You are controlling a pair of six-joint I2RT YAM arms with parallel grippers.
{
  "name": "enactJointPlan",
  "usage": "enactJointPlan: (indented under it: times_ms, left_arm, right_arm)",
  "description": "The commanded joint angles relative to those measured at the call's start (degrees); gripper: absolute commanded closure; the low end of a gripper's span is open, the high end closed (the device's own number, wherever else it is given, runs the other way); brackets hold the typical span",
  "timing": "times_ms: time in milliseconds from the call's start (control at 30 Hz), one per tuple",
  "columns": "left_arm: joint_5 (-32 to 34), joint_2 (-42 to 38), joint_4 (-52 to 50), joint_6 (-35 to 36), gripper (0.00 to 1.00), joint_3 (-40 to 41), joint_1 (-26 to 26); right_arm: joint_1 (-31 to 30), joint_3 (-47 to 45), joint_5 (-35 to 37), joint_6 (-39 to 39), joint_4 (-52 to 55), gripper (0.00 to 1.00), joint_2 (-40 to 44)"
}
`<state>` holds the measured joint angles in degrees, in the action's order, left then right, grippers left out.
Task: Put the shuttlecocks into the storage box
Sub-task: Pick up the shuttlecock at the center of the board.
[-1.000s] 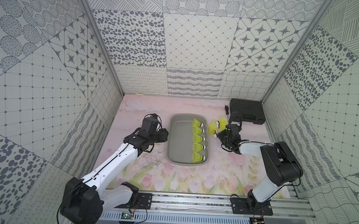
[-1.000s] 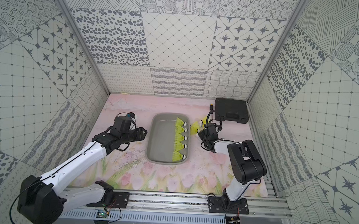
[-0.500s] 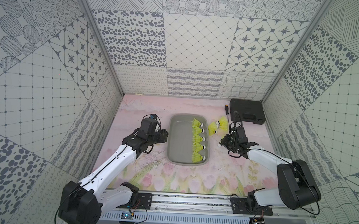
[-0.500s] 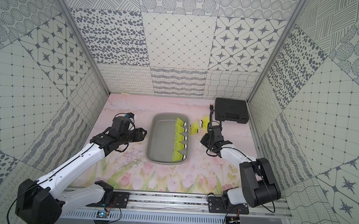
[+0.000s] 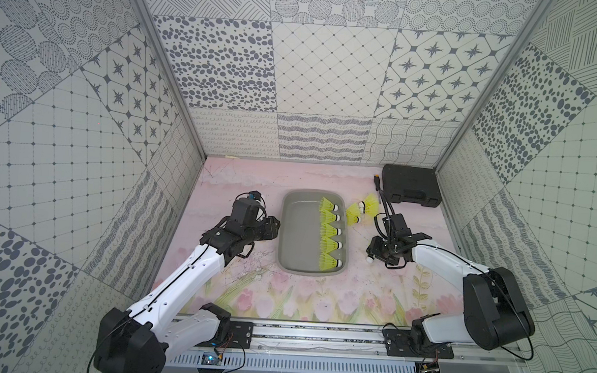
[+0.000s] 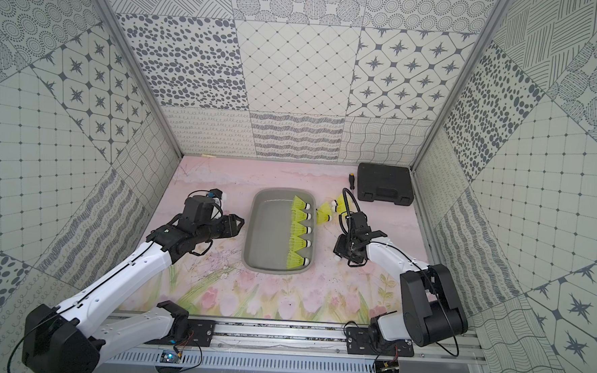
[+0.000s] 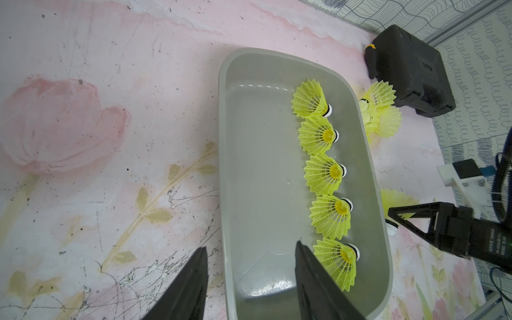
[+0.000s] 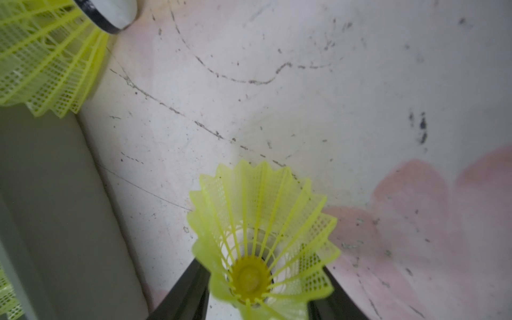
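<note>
Now the right gripper (image 8: pixel 261 266) has its fingers apart on either side of a lone shuttlecock (image 8: pixel 263 230), whose open skirt faces toward the wrist. Whether the pads press on it or merely flank it, I cannot tell. It sits over the mat (image 5: pixel 241 177), just right of the storage box (image 5: pixel 298 229), beside the box's near half. The right arm lies low and folded, with its white forearm reaching left toward the box and the gripper tipped downward.

The left gripper (image 7: pixel 250 245) stands wide and holds nothing. One finger is over the mat and one over the box floor, so they straddle the left wall at the near end. Its arm stretches from the near-left base toward the box.

A row of five shuttlecocks (image 5: pixel 328 231) lies along the right wall inside the box, tips to the right. Three loose shuttlecocks (image 5: pixel 362 211) rest on the mat at the far right of the box, near the black case (image 5: pixel 411 189).

Compared with a second ago, the right gripper has drawn nearer, away from that loose group, and its elbow has swung out to the right. The left arm and the row in the box are unchanged.
</note>
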<state>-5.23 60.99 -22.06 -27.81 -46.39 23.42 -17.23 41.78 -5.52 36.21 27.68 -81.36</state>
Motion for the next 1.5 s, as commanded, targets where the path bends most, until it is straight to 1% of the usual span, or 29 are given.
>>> enactJointPlan:
  times_ms: [0, 133, 267, 433, 600, 800, 1000, 1233, 1400, 1467]
  left_arm:
    - [-1.01, -0.17, 0.22, 0.04, 0.46, -0.06, -0.17]
    - [-1.24, -0.17, 0.31, 0.04, 0.46, 0.08, -0.23]
    - [-1.54, -0.17, 0.41, -0.07, 0.46, 0.27, -0.33]
    - [-2.09, -0.30, 0.45, -0.11, 0.46, 0.20, -0.22]
    - [-2.50, -0.05, 1.04, -0.14, 0.46, 0.31, -0.25]
    - [-2.81, 0.30, 1.12, -0.13, 0.46, 0.18, -0.30]
    - [-2.79, 0.25, 1.25, -0.14, 0.46, 0.40, -0.25]
    - [-2.61, 0.09, 1.12, -0.14, 0.46, 0.74, -0.23]
    - [-2.64, -0.15, 1.07, -0.14, 0.46, 0.91, -0.21]
    - [-2.60, -0.13, 1.08, -0.14, 0.46, 0.94, -0.23]
  right_arm:
    - [-0.42, 1.70, 1.19, -1.67, 1.41, 0.38, -0.44]
    - [-1.81, 1.65, 3.08, -1.34, 2.14, 0.35, 0.31]
    - [-4.21, 1.13, 6.26, -0.13, 2.81, 0.34, 1.61]
    - [-7.02, -1.70, 11.71, 4.15, 1.46, 0.34, 5.01]
    - [-8.90, -5.47, 14.88, 7.65, -4.12, 0.40, 7.29]
    - [-11.48, -6.46, 18.93, 10.96, -5.08, 0.42, 6.03]
    - [-12.71, -5.90, 19.30, 10.23, -7.86, 0.50, 3.72]
    - [-15.25, -4.07, 22.34, 10.81, -5.64, 0.52, 0.03]
    - [-16.51, -4.69, 24.12, 11.55, -6.23, 0.57, 0.08]
    - [-16.99, -4.78, 25.01, 11.52, -6.18, 0.60, 0.14]
